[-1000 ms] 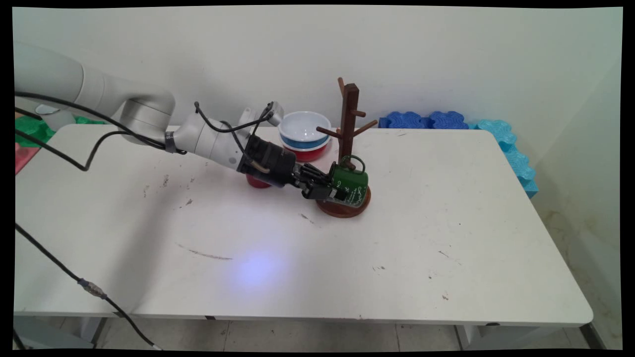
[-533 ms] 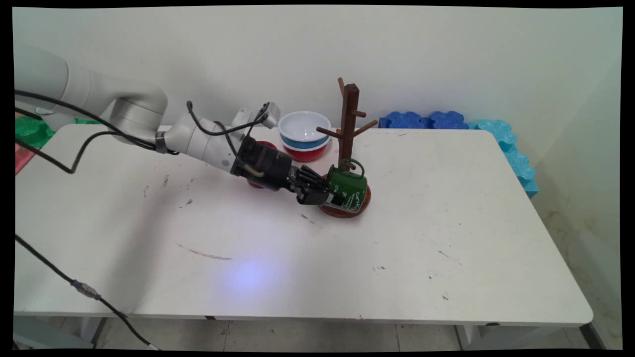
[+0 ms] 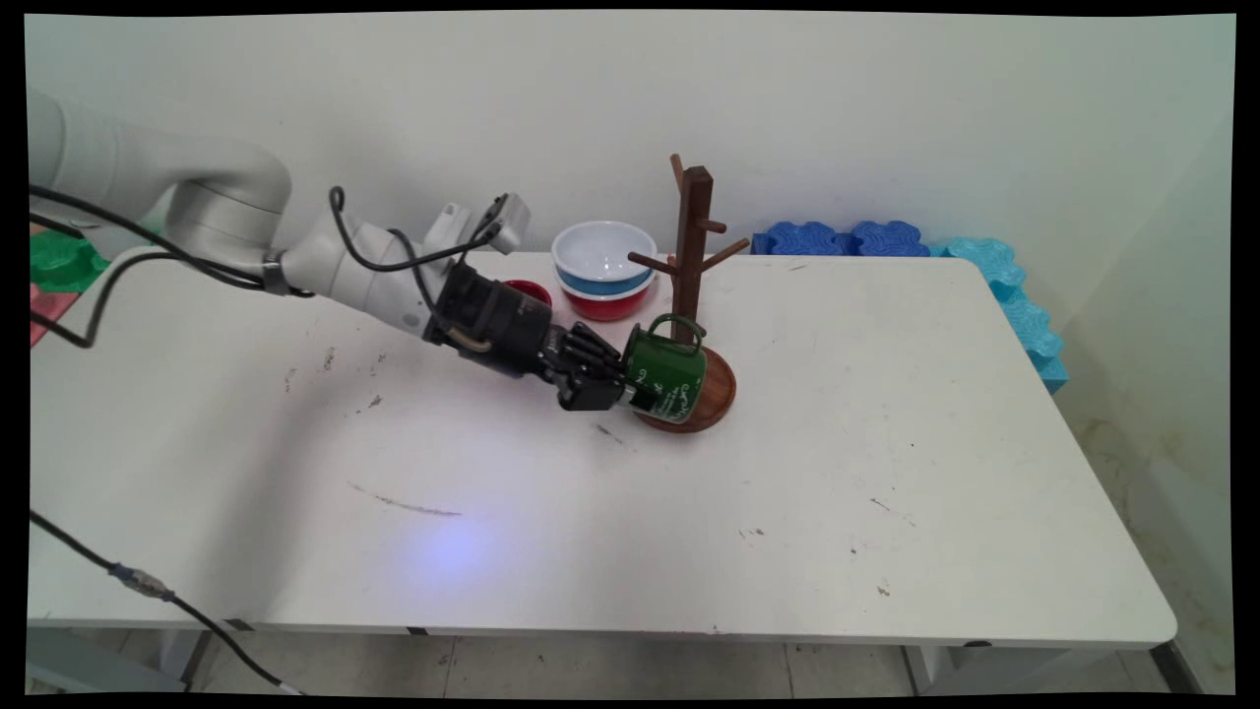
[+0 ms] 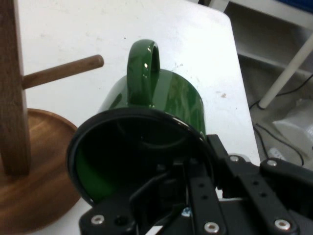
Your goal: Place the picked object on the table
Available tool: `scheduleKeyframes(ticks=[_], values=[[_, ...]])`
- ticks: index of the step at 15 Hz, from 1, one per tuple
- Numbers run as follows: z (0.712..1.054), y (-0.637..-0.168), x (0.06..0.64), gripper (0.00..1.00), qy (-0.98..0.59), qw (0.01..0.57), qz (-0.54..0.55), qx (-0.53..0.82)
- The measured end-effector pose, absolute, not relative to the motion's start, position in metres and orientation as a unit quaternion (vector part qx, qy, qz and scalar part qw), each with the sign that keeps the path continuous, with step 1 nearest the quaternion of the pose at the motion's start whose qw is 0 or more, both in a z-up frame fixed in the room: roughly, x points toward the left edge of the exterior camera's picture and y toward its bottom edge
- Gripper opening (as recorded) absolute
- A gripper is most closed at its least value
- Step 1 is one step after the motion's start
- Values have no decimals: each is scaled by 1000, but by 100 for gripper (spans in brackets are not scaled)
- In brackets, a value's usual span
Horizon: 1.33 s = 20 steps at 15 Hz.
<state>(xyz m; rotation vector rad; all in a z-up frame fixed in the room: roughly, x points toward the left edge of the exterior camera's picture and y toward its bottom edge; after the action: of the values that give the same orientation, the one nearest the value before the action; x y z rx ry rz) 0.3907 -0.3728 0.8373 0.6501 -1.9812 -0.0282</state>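
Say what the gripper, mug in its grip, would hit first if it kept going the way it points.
Probably the table, in front of the mug tree: the gripper points right and down, and the mug it holds is in front of the tree's base, near the post. Depth between mug and post is unclear.

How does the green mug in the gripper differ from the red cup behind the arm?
The green mug is held tipped on its side in the gripper, in front of the wooden mug tree's base; the red cup stands on the table, free. The green mug shows fully, handle uppermost; the red cup is mostly hidden behind the arm. Colours differ: dark green with white lettering against red.
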Motion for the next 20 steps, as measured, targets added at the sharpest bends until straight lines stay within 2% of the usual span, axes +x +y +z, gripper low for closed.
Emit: scheduleKeyframes(ticks=[12,20], values=[[880,-341,423,0,-865,447,59,221],[917,-319,452,0,-897,388,106,184]])
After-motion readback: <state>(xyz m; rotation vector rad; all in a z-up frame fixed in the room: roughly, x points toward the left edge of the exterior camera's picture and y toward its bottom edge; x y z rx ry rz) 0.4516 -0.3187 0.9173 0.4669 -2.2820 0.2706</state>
